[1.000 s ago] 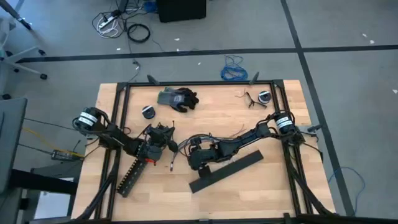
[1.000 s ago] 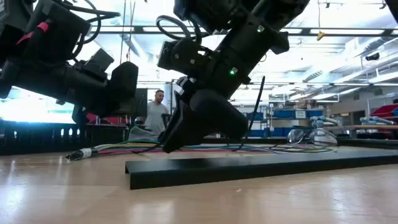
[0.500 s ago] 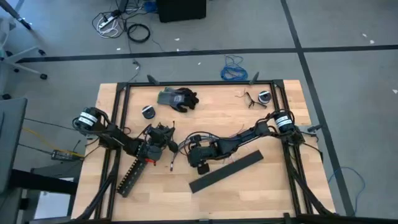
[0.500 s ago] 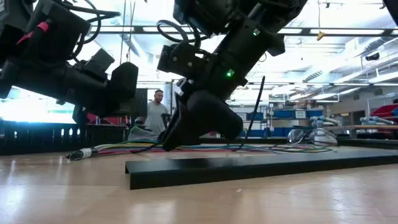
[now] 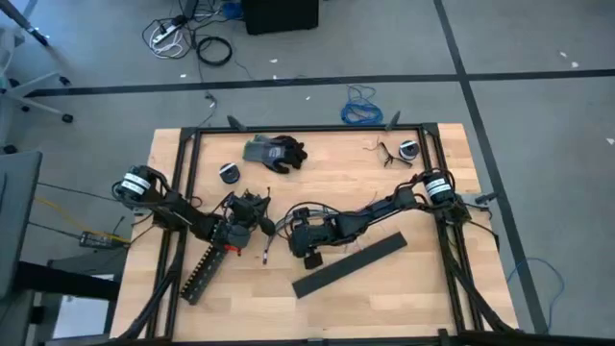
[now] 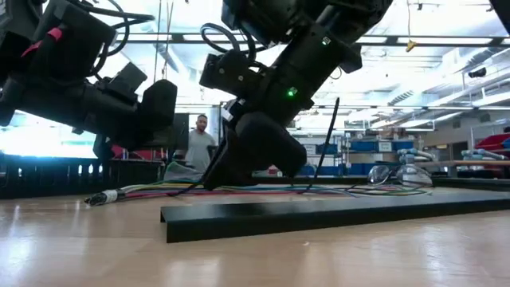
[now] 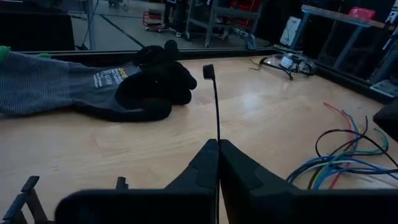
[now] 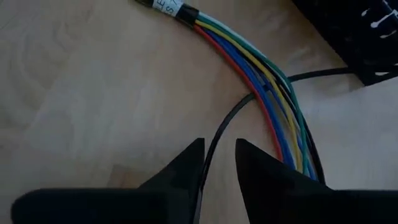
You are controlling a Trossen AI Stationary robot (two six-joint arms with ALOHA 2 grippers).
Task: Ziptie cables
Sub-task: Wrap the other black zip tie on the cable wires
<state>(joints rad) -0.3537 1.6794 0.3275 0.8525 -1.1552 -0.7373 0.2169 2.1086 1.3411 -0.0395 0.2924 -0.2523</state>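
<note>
The cables (image 8: 267, 93) lie mid-tabletop. The right pincer (image 8: 214, 155) sits low over them, narrowly open around a black strand. At nine o'clock, the left pincer (image 7: 217, 163) pinches a ziptie (image 7: 216, 106) upright. The wires might slip sideways. Only the wrist views show the pincers' grips.

Left arm stretched from the left edge toward the middle, wrist low, left gripper (image 5: 252, 213) with jaws pressed together, pinching a thin black ziptie (image 7: 215, 118) that stands upright between them. Right arm reaching in from the right edge, elbow bent, wrist tipped steeply down, right gripper (image 8: 214, 163) just above the desk, jaws slightly parted, gripping nothing.
</note>
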